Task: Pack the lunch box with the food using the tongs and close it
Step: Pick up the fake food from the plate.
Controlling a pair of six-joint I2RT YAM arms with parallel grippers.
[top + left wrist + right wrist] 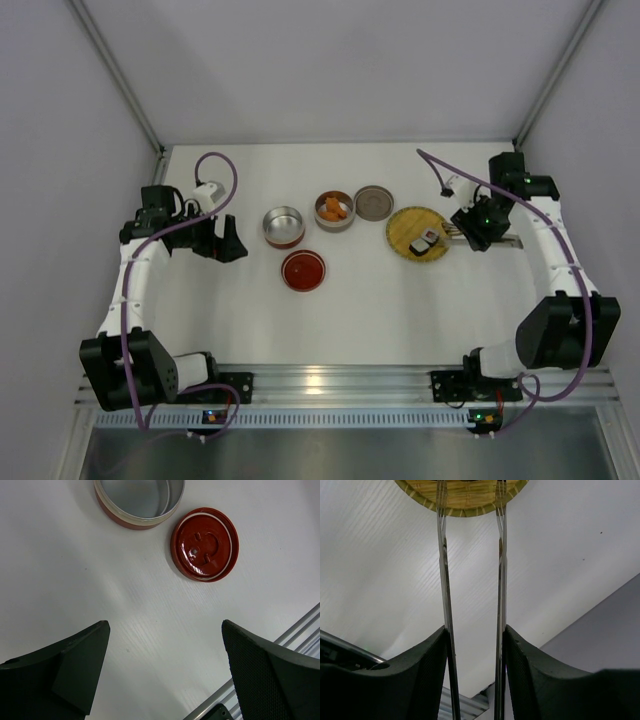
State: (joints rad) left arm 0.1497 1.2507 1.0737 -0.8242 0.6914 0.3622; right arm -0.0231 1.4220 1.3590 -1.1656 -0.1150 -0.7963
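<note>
Right gripper (pixel 475 635): jaws clenched on tongs (pixel 443 580), tips over right side of woven plate (pixel 465 497).
Left gripper (pixel 165 627): jaws released.
Risk: sushi roll (pixel 428 240) may be dropped if squeezed weakly.

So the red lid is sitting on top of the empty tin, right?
Not quite. The red lid lies on the table beside the empty tin, not on top of it. The left wrist view shows this.
</note>
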